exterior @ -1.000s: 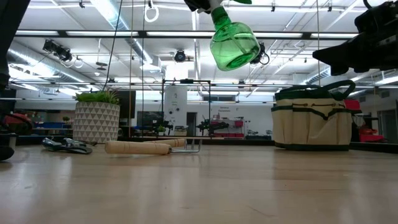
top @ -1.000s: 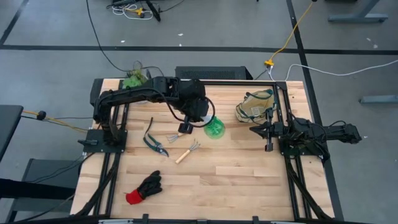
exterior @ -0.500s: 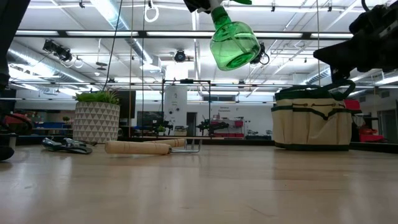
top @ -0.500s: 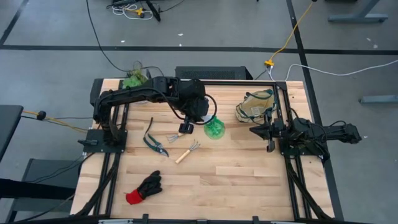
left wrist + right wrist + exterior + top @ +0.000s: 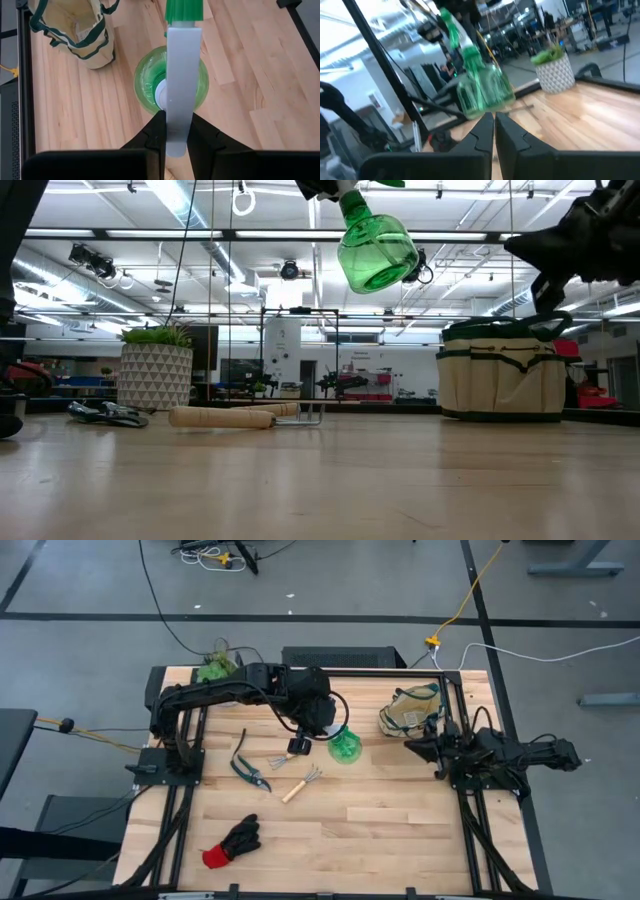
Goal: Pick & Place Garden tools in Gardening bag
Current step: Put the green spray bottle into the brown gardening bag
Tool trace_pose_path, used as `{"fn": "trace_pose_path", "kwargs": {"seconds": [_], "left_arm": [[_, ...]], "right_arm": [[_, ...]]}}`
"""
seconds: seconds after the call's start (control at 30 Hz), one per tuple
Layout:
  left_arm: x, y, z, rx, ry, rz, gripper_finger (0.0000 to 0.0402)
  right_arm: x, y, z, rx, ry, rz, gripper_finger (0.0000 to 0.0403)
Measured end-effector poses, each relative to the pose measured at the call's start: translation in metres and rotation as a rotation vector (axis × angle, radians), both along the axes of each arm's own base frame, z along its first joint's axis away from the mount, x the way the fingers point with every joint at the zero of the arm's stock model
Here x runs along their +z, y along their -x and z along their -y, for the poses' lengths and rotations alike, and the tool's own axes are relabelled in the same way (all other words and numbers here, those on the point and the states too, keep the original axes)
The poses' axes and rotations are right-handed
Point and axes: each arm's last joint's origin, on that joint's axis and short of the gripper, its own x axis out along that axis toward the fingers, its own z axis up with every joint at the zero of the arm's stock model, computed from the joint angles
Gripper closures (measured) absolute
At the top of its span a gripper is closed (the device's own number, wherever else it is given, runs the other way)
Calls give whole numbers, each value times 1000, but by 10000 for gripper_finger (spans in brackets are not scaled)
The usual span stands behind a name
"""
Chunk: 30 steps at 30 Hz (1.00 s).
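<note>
High above the table [image 5: 400, 840], the left gripper [image 5: 176, 131] pinches the spray bottle [image 5: 345, 747] by its trigger, short of the bag [image 5: 410, 710]; it could swing loose. Right gripper [image 5: 412, 748] pressed together.

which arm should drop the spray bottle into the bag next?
Left. The left gripper already holds the spray bottle in the air, beside the gardening bag. The right gripper is shut and empty by the bag.
</note>
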Motion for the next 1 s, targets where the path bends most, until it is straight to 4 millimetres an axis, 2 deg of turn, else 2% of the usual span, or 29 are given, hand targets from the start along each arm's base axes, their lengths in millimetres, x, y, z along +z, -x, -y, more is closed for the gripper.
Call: {"fn": "trace_pose_path", "kwargs": {"seconds": [0.23, 0.53, 0.8, 1.0], "left_arm": [[0, 0, 0, -1, 1, 0, 344], [0, 0, 0, -1, 0, 1, 344], [1, 0, 0, -1, 1, 2, 344], [1, 0, 0, -1, 1, 2, 344]], "right_arm": [[25, 2, 1, -28, 42, 5, 382], [88, 1, 2, -94, 129, 24, 382], [143, -14, 1, -104, 249, -4, 382], [176, -31, -1, -82, 310, 1, 382]]}}
